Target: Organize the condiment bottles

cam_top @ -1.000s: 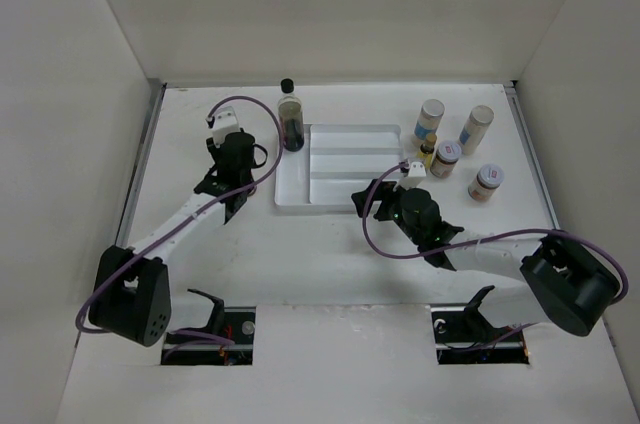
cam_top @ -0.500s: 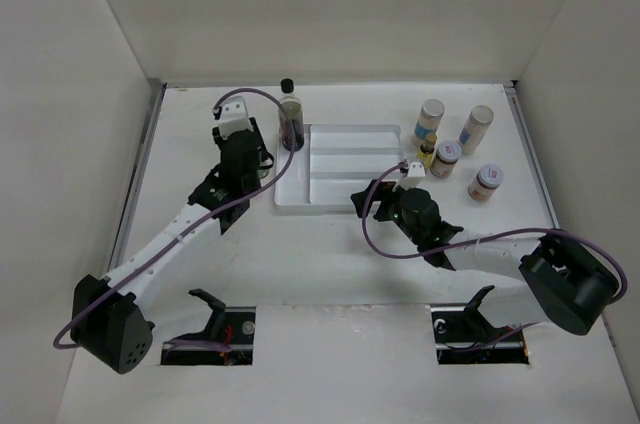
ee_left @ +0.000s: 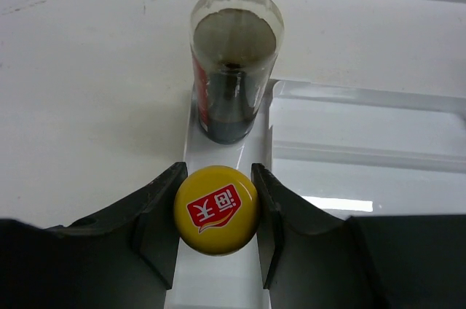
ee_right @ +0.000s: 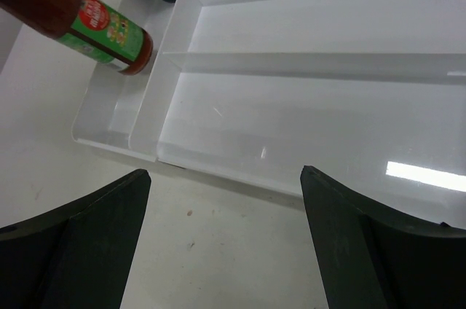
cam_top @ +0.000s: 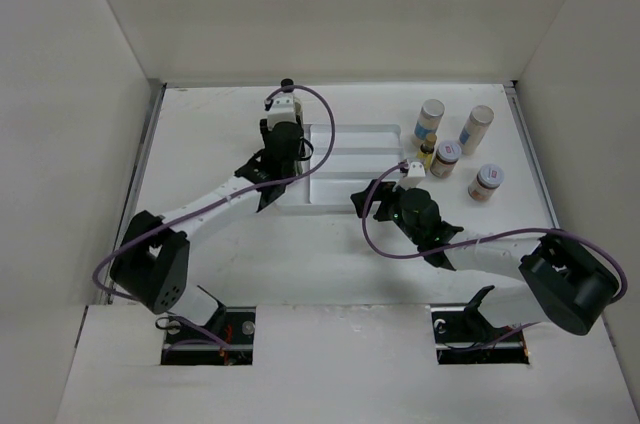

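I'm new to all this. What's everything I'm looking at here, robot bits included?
tray: one, white, mid-table.
tall bottle: one, clear with dark contents, far end of the tray's left compartment.
green-red bottle: one, yellow cap, over that compartment, in the left gripper.
white shakers and white-lidded brown jars: two each, labelled, right of the tray.
amber bottle: one, small, among the shakers and jars.
left gripper: one, black, shut on the green-red bottle.
right gripper: one, black, open, above the tray's near edge.

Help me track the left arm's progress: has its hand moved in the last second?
Yes. The left hand, shut on the yellow-capped bottle, moved right and back, from beside the white tray to over its left compartment.
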{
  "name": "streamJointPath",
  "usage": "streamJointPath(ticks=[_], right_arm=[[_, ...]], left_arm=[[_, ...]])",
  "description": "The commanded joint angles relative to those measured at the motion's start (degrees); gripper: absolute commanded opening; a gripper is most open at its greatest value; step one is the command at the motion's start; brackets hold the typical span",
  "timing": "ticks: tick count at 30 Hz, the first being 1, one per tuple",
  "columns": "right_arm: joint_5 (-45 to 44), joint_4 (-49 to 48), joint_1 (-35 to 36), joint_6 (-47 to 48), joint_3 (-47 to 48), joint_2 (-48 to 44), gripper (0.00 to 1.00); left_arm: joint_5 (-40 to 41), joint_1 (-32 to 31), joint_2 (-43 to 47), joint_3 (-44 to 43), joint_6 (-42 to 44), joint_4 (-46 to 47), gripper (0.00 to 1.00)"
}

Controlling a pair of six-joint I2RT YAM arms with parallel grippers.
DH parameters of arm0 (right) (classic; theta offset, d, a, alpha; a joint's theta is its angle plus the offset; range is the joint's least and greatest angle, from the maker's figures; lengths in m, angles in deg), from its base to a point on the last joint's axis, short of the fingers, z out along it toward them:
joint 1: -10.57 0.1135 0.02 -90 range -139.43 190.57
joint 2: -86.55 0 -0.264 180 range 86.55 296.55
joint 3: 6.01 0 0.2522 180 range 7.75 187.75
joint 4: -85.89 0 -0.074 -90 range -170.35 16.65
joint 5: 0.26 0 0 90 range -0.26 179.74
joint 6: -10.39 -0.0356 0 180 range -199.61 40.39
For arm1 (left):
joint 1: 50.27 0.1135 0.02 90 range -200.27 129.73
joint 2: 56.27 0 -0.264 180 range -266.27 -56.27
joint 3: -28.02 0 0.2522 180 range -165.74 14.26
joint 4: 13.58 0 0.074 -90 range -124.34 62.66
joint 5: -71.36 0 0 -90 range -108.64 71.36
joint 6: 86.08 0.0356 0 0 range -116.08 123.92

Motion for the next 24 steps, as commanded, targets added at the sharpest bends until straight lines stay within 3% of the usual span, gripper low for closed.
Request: streamJointPath(ticks=[1,18,24], right_arm=[[0.4,-3.7,0.0,-0.2,1.6,-1.0,0.91],[0.8,-3.5,-0.1,-0.4,1.5,-0.4,0.92],[0.6,-3.5,0.0,-0.2,1.7,-0.4,0.92]], left_arm=[[-1.1,0.0,-0.4,-6.3,1.2,12.0,0.21],[0.2,3.0,-8.7,-9.2,6.4,15.5,0.22],[-0.5,3.5,-10.7,-7.8,5.8,16.7,0.43]])
